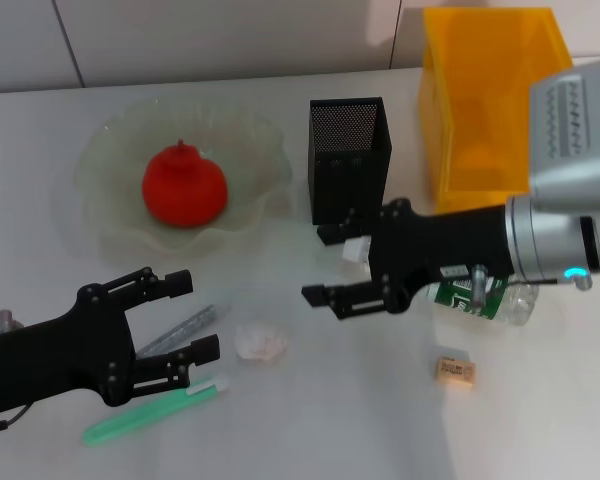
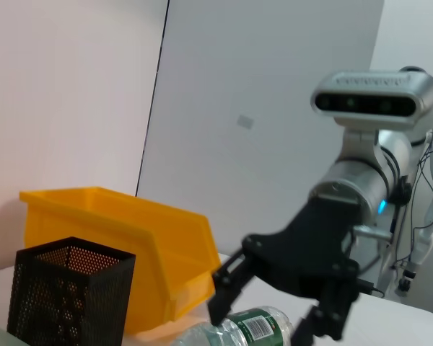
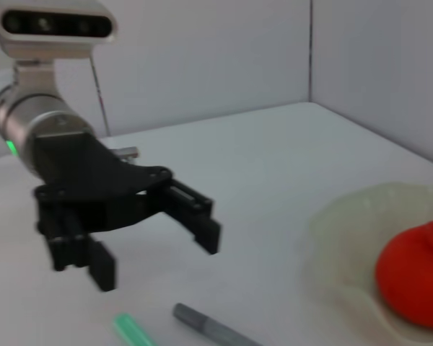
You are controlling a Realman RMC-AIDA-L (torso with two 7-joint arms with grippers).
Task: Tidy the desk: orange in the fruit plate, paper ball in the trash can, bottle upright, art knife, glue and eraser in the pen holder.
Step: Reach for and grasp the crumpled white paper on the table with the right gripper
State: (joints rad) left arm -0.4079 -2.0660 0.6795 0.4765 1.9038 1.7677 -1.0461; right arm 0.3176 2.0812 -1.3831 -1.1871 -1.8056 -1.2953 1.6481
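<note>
Orange [image 1: 184, 187] already sitting in plate [image 1: 110, 235]. Hovering open left gripper [image 1: 185, 318] near paper ball [image 1: 261, 342], open right gripper [image 1: 332, 266] over bottle [image 1: 480, 299]. Probably needing a grab next.

left gripper [image 1: 190, 318]: matte black, angular fingers, visible screws | right gripper [image 1: 332, 264]: black; silver wrist, small blue light, ribbed grey camera housing

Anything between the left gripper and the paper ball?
Nothing visible. The left gripper is open, and the paper ball lies on bare table just to its right. The grey pen and green pen lie at the fingers, off that line. The right gripper hovers farther back by the bottle.
</note>
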